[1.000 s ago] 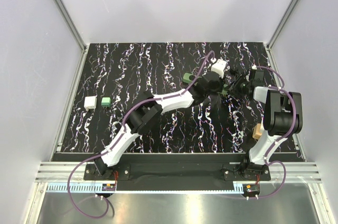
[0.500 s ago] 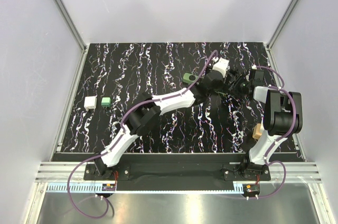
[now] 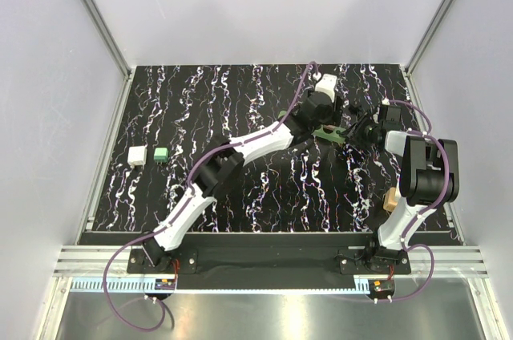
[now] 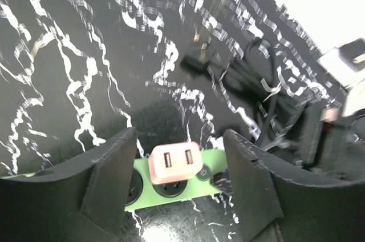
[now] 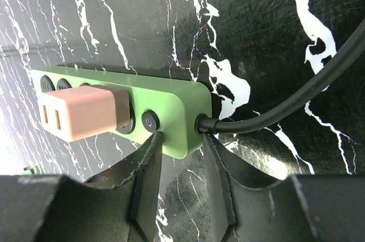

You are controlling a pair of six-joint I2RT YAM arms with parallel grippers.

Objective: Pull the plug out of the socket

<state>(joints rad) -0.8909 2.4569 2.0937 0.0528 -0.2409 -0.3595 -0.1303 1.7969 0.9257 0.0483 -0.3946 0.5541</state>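
Observation:
The socket (image 5: 165,108) is a long green power strip lying on the black marbled table, also seen from above as the socket (image 3: 329,134). A pale pink plug (image 4: 174,162) with two slots on its face sits in one of its round holes. My left gripper (image 4: 179,182) is open, and its black fingers (image 4: 108,179) are held above the plug without touching it. My right gripper (image 5: 179,150) is shut on the strip's cord end, beside the round switch. The plug (image 5: 80,111) sticks out left of it.
The strip's black cord (image 5: 296,102) runs off right; its bundled coil (image 4: 268,82) and black end plug (image 4: 197,59) lie beyond the strip. A white block (image 3: 137,155) and a small green block (image 3: 161,154) sit at the table's left.
My left gripper went from shut to open and moved toward the table's far side, above the strip. The right arm and the strip stayed put.

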